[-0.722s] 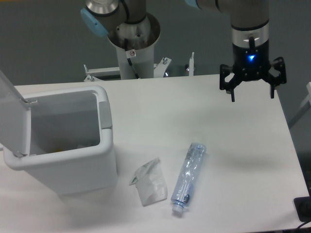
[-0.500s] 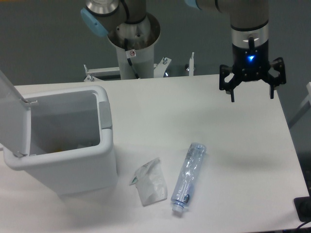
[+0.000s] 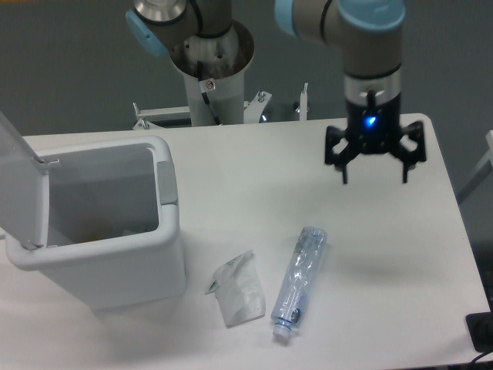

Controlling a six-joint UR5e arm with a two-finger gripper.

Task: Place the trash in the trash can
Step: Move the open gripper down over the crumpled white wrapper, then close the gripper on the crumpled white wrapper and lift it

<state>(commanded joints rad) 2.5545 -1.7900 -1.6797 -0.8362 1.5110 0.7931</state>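
One crushed bottle (image 3: 299,282) lies diagonally, white cap toward the near edge.

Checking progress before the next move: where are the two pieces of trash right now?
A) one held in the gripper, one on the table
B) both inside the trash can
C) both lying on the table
C: the wrapper and the bottle both lie on the table beside the trash can, and the gripper hangs open and empty above them.

Desk (image 3: 246,166): smooth, matt white. Bin (image 3: 115,266): smooth white plastic, grey tab, slight sheen. Wrapper (image 3: 239,291): crumpled, translucent whitish film. Bottle (image 3: 299,279): crushed clear bluish plastic, glossy, white cap. Tool (image 3: 374,164): matt black.
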